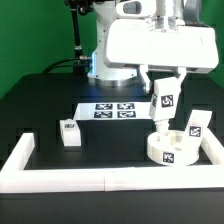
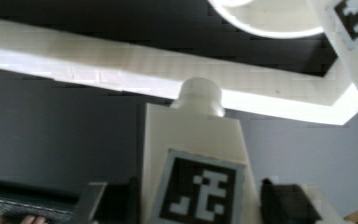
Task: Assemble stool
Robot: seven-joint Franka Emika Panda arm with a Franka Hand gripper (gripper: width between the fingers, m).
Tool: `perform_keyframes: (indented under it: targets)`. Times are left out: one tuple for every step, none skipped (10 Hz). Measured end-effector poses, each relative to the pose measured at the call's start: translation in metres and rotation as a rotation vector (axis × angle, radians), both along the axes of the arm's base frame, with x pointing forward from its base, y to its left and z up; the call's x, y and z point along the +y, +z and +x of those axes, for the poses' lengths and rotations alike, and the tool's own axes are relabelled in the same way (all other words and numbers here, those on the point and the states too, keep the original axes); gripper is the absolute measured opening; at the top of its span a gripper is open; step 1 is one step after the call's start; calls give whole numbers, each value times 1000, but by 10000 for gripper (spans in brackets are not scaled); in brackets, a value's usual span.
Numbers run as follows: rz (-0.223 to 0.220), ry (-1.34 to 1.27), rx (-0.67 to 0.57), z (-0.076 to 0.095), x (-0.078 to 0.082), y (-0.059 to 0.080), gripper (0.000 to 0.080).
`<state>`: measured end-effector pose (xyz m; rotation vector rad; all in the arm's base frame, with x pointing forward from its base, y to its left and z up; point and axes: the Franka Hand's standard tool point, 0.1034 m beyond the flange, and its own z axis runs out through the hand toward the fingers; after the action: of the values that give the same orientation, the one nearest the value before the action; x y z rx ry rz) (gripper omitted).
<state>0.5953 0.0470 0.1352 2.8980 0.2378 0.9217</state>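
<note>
Exterior view first: the hand is clamped narrow on a leg block, held upright w/ its tag facing the cam, right above the seat. The seat sits on the black surface at the near right, close to the border wall. Can't tell if the leg's lower end touches the seat or hangs just clear of it. A second leg block is already in the right side of the seat and looks tilted. The third leg block is well apart on the left. The marker board lies flat farther back, roughly mid surface.

Wrist view: the held leg block fills the middle, its rounded peg end pointing away from the cam. Dark fingers flank it on both sides, so the hand has a proper grip on it. Only a bit of the seat's rim shows, w/ the wall as a pale band across. No hole visible from here.

What could go wrong imo:
- If the peg isn't lined up w/ its hole, pushing down jams it or tips the seat.
- The seat isn't pinned by anything, so a sideways shove could slide it and the tilted leg together.
- Pressing at an angle could twist the block in the grip.
</note>
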Motion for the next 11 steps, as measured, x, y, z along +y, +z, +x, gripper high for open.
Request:
perform_keyframes:
  targets:
    - [-39,45,-27,-7,10,-13,321]
    - [-111,108,12,-16,12,-27,321]
    - [-148,146,24,-20,9,-29,321]
    - [-163,162,37,-22,5,-30,321]
    - [-153,149,42,-21,1,-27,321]
    - [-155,152,45,-21,2,-29,321]
    - [-155,153,46,-22,2,-30,321]
    - [-149,152,90,-26,5,-33,321]
    - [-137,154,159,-31,12,-33,321]
    - [-131,154,185,-32,14,-33,321]
    - [-131,157,203,-33,17,-34,321]
